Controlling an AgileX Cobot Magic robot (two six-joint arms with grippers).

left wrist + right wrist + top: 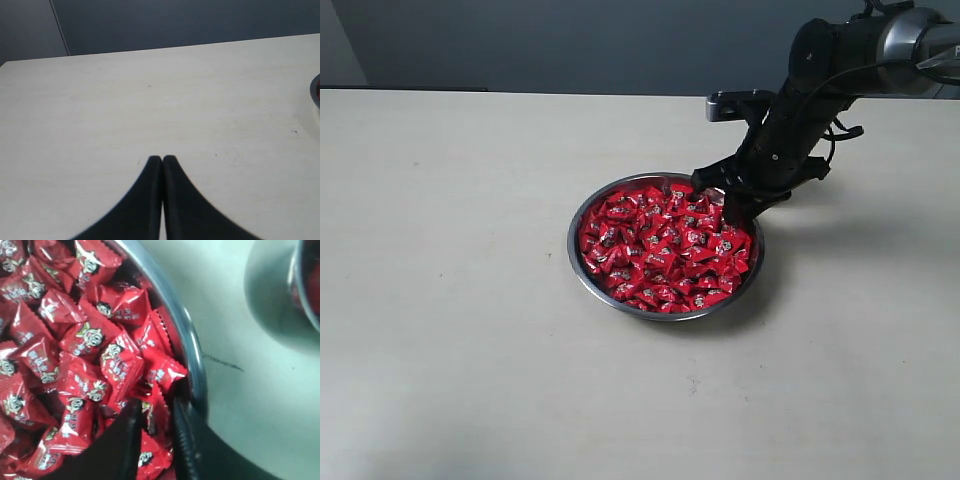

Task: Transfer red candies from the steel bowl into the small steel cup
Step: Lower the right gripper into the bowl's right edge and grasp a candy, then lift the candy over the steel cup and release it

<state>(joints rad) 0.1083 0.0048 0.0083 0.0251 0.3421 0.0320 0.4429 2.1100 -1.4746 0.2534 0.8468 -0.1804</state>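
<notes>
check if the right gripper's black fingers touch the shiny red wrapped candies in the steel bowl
Touching. Right wrist view: the fingers are dug into the red candies, one wedged between them.

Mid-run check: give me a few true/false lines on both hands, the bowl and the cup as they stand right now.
1. The right hand is down among the red candies, near the rim of the steel bowl. True.
2. The left hand holds a candy. False: it is shut on nothing, above the table.
3. The steel bowl is almost empty. False: red candies fill it.
4. The small steel cup stands outside the steel bowl, close to the right hand. True.
</notes>
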